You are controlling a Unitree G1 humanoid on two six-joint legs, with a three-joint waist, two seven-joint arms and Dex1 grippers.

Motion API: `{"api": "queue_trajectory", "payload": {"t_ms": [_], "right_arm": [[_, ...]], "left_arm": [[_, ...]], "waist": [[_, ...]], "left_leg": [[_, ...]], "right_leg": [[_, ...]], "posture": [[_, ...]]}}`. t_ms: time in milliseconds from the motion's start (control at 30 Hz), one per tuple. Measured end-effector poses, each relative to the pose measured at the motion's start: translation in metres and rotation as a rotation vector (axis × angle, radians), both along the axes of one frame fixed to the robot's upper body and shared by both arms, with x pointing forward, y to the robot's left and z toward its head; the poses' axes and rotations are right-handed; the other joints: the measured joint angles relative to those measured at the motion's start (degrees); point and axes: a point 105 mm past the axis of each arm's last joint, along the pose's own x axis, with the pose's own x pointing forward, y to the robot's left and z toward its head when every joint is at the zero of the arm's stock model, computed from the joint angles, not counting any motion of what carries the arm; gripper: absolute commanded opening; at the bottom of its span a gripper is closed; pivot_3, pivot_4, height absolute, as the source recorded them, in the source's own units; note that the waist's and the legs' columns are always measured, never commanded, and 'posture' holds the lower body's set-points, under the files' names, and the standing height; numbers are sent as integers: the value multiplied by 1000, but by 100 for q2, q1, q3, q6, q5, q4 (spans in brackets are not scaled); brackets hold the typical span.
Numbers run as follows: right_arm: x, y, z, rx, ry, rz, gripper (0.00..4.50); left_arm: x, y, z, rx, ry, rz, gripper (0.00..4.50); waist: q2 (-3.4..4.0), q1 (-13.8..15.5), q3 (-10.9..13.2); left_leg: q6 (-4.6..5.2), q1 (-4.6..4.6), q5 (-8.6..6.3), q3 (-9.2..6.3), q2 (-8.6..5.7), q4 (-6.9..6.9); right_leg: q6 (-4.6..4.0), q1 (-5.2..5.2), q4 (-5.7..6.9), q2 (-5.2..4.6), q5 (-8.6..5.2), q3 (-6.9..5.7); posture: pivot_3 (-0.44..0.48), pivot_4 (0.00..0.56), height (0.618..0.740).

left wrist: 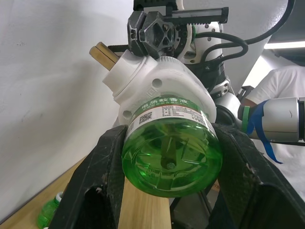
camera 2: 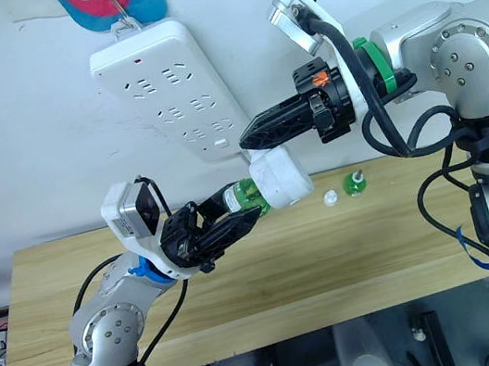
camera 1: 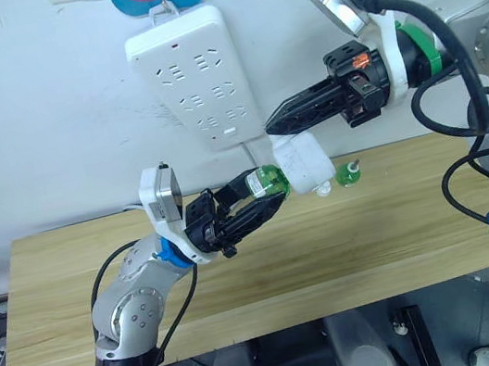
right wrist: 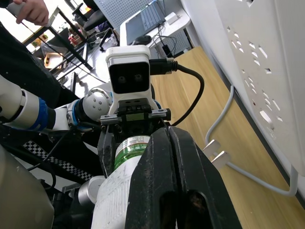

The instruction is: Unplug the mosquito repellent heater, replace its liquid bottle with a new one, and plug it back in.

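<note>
The white mosquito repellent heater (camera 1: 305, 163) hangs in the air just below the power strip (camera 1: 193, 74), unplugged, with its brass prongs (left wrist: 104, 51) bare. A green liquid bottle (left wrist: 170, 157) is screwed into it. My left gripper (camera 1: 267, 192) is shut on that bottle, one finger on each side. My right gripper (camera 1: 274, 124) is shut, its fingers (right wrist: 171, 176) pressed together just above the heater and close against its top. A second small green bottle (camera 1: 348, 173) stands on the table to the right of the heater, with a white cap (camera 1: 323, 190) beside it.
The power strip hangs tilted from a hook on the white wall, its cord (right wrist: 224, 143) running down to the wooden table (camera 1: 350, 250). A person in a white shirt (left wrist: 286, 86) stands beyond the right arm, and a hand (right wrist: 28, 10) shows in the background.
</note>
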Motion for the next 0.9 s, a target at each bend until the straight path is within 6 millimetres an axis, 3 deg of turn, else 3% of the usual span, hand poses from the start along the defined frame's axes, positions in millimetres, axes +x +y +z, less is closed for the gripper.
{"api": "queue_trajectory", "payload": {"t_ms": [567,800,900], "right_arm": [[-1,-1,-1,-7,21,-10,50],[-7,-10,24,86,80,-9,50],[-9,-18,26,105,115,-32,50]], "left_arm": [[-2,-1,-2,-5,7,-5,2327],[-5,3,-2,-11,-17,5,2327],[-4,7,-1,-2,-28,18,2327]], "waist": [[0,2,0],[0,5,0],[0,10,0]], "left_leg": [[0,0,0,0,0,0],[0,0,0,-1,0,-2],[0,0,0,1,-1,-2]], "right_leg": [[0,0,0,0,0,-1],[0,-1,-2,-1,0,-2],[0,0,-1,-1,0,-1]], "posture": [[-255,333,740],[-258,315,740],[-260,313,740]]}}
